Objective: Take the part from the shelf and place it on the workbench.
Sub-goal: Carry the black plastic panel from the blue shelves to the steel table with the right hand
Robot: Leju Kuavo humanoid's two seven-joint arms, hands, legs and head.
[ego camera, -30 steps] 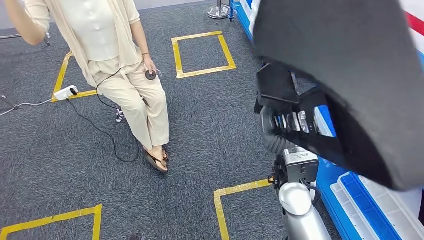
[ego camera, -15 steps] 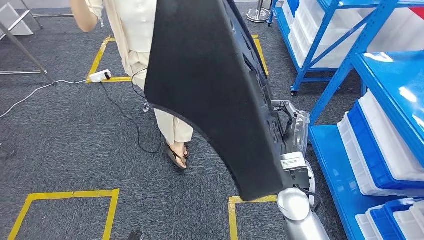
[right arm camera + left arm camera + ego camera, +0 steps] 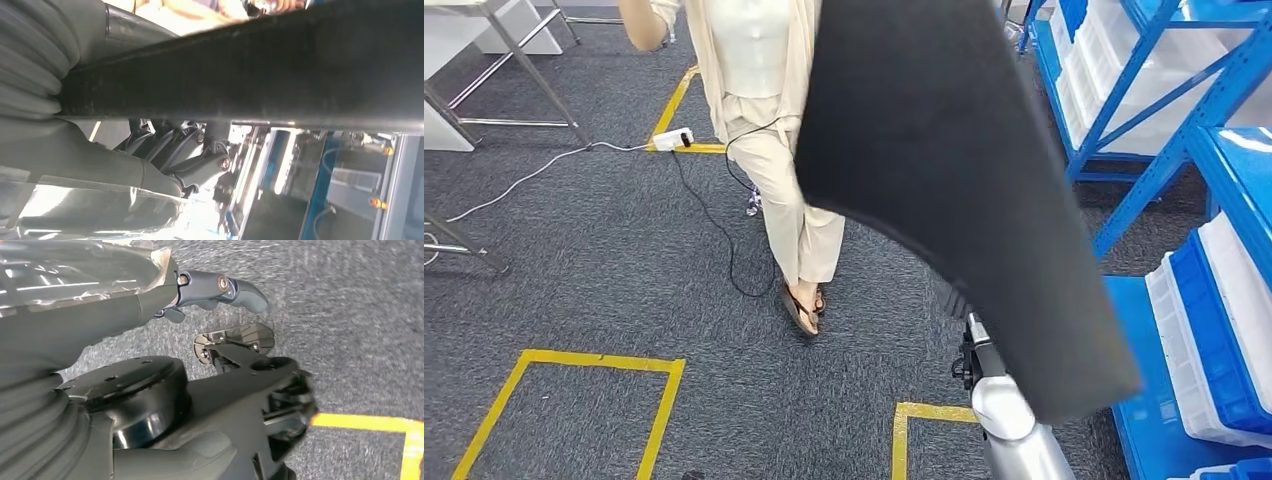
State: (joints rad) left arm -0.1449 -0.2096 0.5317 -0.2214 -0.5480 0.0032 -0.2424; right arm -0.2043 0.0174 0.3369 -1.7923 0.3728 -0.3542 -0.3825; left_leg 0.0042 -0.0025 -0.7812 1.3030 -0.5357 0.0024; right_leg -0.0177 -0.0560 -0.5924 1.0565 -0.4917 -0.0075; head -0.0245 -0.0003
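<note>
The part is a large black felt-faced panel [image 3: 944,170]. It hangs upright in the middle and right of the head view and hides the hand behind it. My silver right arm [image 3: 1009,425] rises to it from below. In the right wrist view the panel's dark edge [image 3: 250,75] runs across the picture, and my right hand [image 3: 185,150] grips it with its fingers curled against it. My left hand [image 3: 210,290] hangs over the grey carpet with nothing in it and its fingers apart.
A person in beige clothes [image 3: 764,90] sits close ahead. Blue shelving [image 3: 1184,130] with white and blue bins [image 3: 1224,300] lines the right side. A power strip [image 3: 672,139] and its cable lie on the floor. Metal table legs [image 3: 514,60] stand at the upper left. Yellow tape squares [image 3: 574,365] mark the floor.
The whole picture has shifted, so the camera has turned. The panel stays in my right hand and now shows its flat felt face across the centre and right.
</note>
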